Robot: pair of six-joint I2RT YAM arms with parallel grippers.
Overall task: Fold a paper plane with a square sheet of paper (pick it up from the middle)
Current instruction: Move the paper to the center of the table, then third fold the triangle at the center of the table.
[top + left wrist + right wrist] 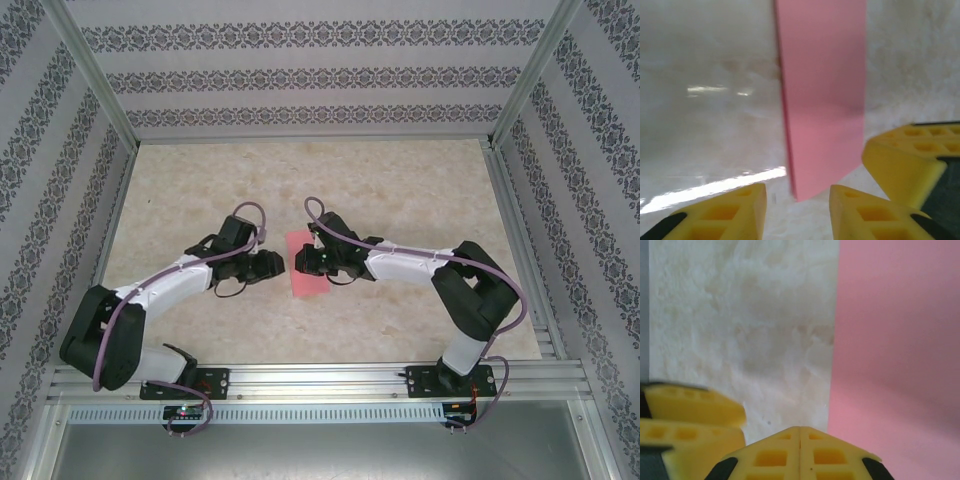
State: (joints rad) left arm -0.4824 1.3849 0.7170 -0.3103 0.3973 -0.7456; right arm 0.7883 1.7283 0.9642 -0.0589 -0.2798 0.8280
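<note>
Table (420, 190): mottled beige top, patterned walls (300, 70) on three sides, metal rail (320, 378) along the near edge. A purple cable (247, 209) loops over each wrist.

Paper (312, 282): pink, flat at the table centre, between the two grippers. It reads as a narrow strip, long axis near to far, slightly tilted. From above, the right arm reaches across it and hides its middle, so its far and near ends are what show. Right gripper (299, 262) sits over the strip's left edge. Left gripper (272, 265) is just left of the paper.

Left wrist view: left gripper (797, 202) is released, its fingers (735, 217) standing apart. The corner of the paper (822, 100) closest to the camera sits in the gap at their tips, and table shows on both sides of it. The right gripper's yellow fingers (905, 165) crowd in at the right, just beside the strip. The picture is blurred. A darker line runs along the strip's left edge; fold or shadow, cannot tell.

Right wrist view: right gripper (800, 432) is clenched, pads meeting at a seam at the left edge of the paper (895, 340). Whether any paper is pinched cannot be told. The left gripper's fingers (690, 412) are at the left, blurred and cut off.
</note>
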